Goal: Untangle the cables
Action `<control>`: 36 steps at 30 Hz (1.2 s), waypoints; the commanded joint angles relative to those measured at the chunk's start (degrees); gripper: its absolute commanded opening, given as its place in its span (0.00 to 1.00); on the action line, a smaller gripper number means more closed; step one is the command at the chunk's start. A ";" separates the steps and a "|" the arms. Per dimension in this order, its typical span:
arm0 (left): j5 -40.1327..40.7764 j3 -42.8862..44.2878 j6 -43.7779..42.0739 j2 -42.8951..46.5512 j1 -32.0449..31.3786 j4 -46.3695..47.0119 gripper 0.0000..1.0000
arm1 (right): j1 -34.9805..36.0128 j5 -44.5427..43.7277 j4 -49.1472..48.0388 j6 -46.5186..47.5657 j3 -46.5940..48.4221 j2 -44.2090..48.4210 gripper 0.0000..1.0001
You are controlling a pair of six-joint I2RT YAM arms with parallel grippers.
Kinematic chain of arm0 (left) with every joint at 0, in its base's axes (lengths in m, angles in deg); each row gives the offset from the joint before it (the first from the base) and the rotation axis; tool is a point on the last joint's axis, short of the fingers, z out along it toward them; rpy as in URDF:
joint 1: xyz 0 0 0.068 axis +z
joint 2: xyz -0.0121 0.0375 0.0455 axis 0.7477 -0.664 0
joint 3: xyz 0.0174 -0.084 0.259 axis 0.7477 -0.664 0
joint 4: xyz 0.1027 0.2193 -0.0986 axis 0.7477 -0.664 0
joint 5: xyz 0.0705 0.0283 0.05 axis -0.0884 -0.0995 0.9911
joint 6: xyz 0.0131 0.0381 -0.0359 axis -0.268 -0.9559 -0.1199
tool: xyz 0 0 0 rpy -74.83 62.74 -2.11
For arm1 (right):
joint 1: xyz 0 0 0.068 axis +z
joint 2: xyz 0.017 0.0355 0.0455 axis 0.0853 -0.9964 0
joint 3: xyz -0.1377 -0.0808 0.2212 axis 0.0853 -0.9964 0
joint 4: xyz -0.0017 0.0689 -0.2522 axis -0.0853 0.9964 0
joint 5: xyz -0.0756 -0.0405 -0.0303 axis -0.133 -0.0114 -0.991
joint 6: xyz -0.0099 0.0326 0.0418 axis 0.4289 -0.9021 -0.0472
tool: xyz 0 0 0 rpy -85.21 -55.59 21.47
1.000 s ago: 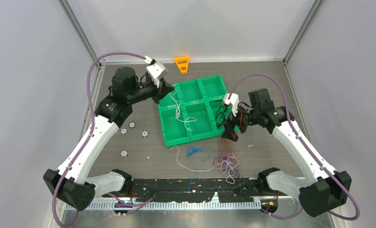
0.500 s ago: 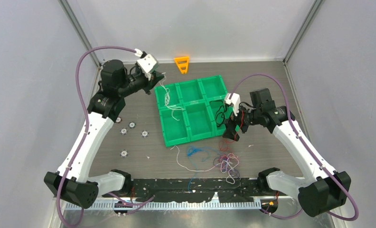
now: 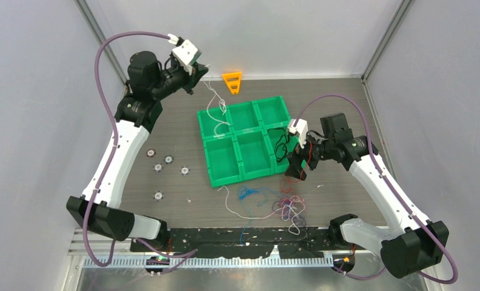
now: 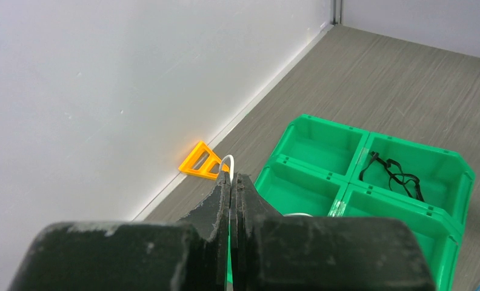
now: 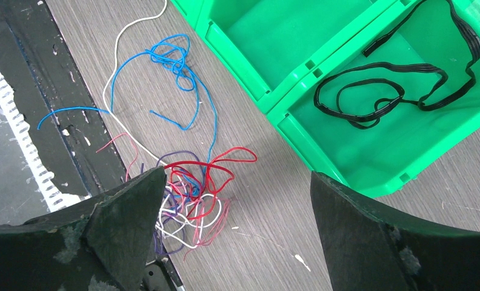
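Cables (image 3: 289,209) tangled near counter's front edge, beside green tray (image 3: 243,176). Left gripper (image 4: 233,177) pinches white cable (image 4: 228,156); right gripper (image 5: 236,176) spread above the tangle.

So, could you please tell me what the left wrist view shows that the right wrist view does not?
Only the left wrist: the left gripper shut on a white cable, and the orange triangle by the wall. Only the right wrist: the open right gripper and the coloured cable tangle. Both: the green tray with the black cable in one compartment.
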 commanded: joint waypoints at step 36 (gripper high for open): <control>7.56 -9.84 -19.44 -3.33 5.09 -1.56 0.00 | -2.69 0.11 2.53 4.28 -1.13 3.07 0.95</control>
